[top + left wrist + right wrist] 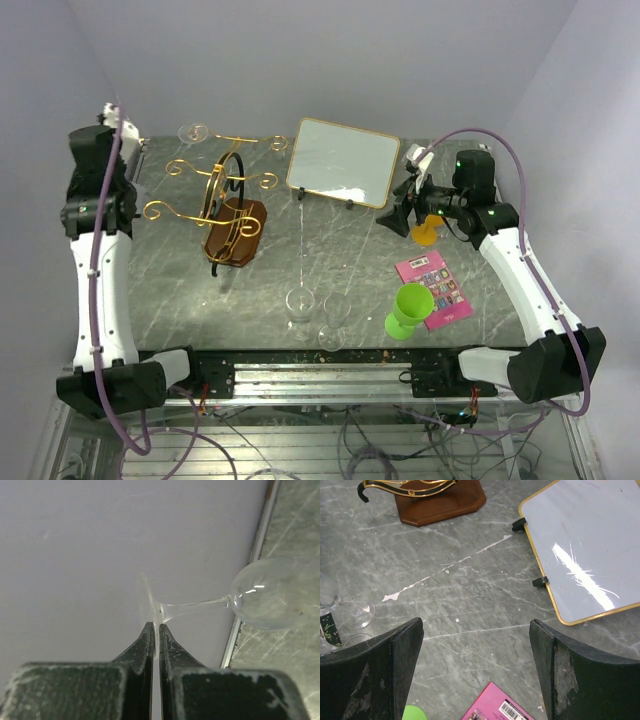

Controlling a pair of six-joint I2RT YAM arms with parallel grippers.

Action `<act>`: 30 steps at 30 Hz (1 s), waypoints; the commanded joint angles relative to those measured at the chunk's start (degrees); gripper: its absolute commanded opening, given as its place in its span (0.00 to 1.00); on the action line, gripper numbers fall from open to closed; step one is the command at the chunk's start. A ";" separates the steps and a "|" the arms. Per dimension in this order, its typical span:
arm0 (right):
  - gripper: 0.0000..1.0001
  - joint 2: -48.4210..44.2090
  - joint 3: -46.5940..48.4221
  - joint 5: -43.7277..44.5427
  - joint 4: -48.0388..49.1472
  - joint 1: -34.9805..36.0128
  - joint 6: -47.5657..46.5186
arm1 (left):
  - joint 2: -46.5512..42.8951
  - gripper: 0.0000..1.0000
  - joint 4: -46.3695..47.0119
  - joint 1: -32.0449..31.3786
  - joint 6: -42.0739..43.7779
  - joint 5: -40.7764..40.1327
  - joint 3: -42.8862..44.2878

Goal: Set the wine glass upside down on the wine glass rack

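My left gripper [156,626] is shut on the thin foot of a clear wine glass [270,600]. The glass lies sideways in the air, its stem running right and its bowl over the table's back-left edge. From above the glass [193,131] hangs to the left of the wine glass rack [215,190], a gold scrolled wire stand on a dark wooden base [235,232]. My left gripper [145,137] is to the left of it. At the right side of the table, my right gripper [405,215] [476,630] is held open above bare table with nothing in it. The rack's base [440,502] shows at the top of its view.
A gold-framed white board [343,162] [590,555] stands at the back centre. Two more clear glasses [300,305] [335,320] stand near the front edge. A green cup [408,308], a pink card [435,288] [500,705] and an orange object [427,232] sit on the right.
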 commanded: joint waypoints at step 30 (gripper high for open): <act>0.88 -1.34 -3.80 -0.83 3.99 0.02 0.48 | 5.85 0.07 4.95 -27.75 40.54 6.73 -4.12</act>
